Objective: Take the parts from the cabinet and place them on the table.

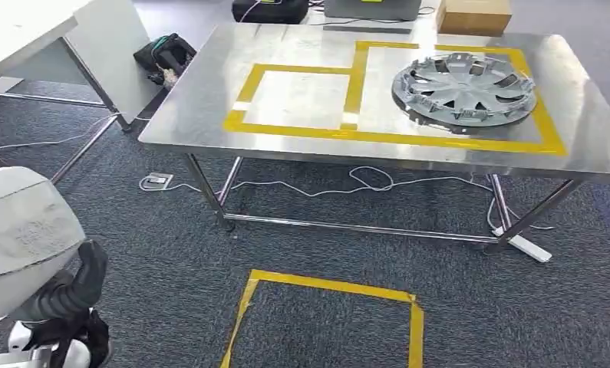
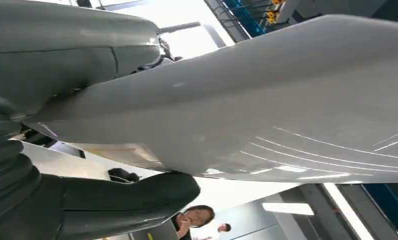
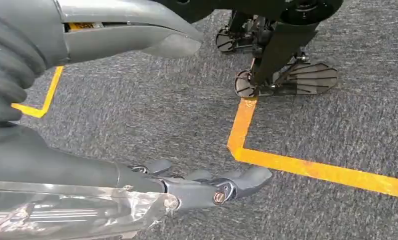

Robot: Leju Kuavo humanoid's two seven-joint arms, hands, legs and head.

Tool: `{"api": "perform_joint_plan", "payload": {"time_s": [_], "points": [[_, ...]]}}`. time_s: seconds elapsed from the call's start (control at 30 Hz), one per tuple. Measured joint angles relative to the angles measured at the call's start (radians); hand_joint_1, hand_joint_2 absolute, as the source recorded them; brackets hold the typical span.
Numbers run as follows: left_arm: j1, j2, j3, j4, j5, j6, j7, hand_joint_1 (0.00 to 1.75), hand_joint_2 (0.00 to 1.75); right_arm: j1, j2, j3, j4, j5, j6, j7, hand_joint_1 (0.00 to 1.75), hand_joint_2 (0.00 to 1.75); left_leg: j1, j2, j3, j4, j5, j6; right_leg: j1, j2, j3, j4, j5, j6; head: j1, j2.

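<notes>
Left wrist view: your left hand [image 2: 61, 200] fingers pinch a broad grey panel [image 2: 267, 100] — stiff, smooth, likely slippery; hold its edge. Right hand [image 3: 186, 187] fingers loosely curled, holding nothing.

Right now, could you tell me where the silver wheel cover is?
In the head view, the wheel cover lies on the steel table, to the right, inside the larger yellow-taped rectangle.

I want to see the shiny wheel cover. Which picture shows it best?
The head view: the wheel cover lies whole on the steel table, inside the yellow tape. The wrist views look elsewhere, at a pale part and carpet.
</notes>
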Motion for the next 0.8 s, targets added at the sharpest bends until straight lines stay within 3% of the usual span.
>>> {"api": "perform_joint_plan", "payload": {"time_s": [0.5,0.53,0.6,0.63,0.67,0.7,0.77,0.8], "points": [[0.001,0.0,0.0,0.0,0.0,0.0,0.0,1.75,1.75,0.0,0.0,0.0,0.0,0.0,0.0,0.002,0.0,1.75,0.0,0.0,0.0,0.0,0.0,0.0,0.0,0.0,0.0,0.0,0.0,0.0,0.0,0.0],[0.001,0.0,0.0,0.0,0.0,0.0,0.0,1.75,1.75,0.001,0.0,0.0,0.0,0.0,0.0,0.002,0.0,1.75,-0.002,0.0,-0.001,0.007,-0.004,0.007,-0.007,0.0,0.002,-0.009,0.005,0.007,0.0,0.0],[0.001,0.002,0.0,-0.001,0.0,0.0,0.0,1.75,1.75,0.0,0.001,0.0,0.0,0.001,0.001,0.002,0.0,1.75,-0.006,0.0,-0.001,-0.004,0.006,0.024,-0.008,0.0,0.004,-0.017,0.012,0.018,-0.002,0.0],[0.001,0.002,0.0,-0.001,0.0,0.0,0.0,1.75,1.75,-0.001,0.001,0.0,0.0,0.001,0.001,0.002,0.0,1.75,0.002,0.0,0.013,-0.032,0.023,0.03,-0.003,0.0,0.004,-0.022,0.013,0.021,-0.001,0.0],[0.001,0.001,0.0,-0.001,0.0,0.0,0.0,1.75,1.75,0.0,0.001,0.0,0.0,0.001,0.001,0.001,0.0,1.75,0.007,0.004,0.022,-0.049,0.031,0.026,-0.004,-0.001,-0.009,-0.008,0.004,0.025,0.002,0.0],[-0.001,0.001,0.0,-0.001,0.0,0.0,0.0,1.75,1.75,0.0,0.001,0.0,0.0,0.001,0.001,0.001,0.0,1.75,0.011,0.005,0.024,-0.052,0.034,0.028,-0.004,0.0,-0.03,0.042,-0.026,0.03,0.004,0.0],[0.003,0.002,0.001,-0.001,0.0,0.0,0.0,1.75,1.75,0.001,0.001,0.0,0.0,0.001,0.002,0.001,0.0,1.75,0.016,0.006,0.026,-0.052,0.032,0.027,-0.015,-0.001,-0.107,0.204,-0.092,0.044,0.004,0.0],[0.003,0.002,0.001,-0.001,0.0,0.0,0.0,1.75,1.75,0.002,0.001,0.0,0.0,0.001,0.003,0.001,0.0,1.75,0.018,0.007,0.027,-0.052,0.03,0.024,-0.02,-0.001,-0.14,0.266,-0.109,0.05,0.003,0.0]]}}
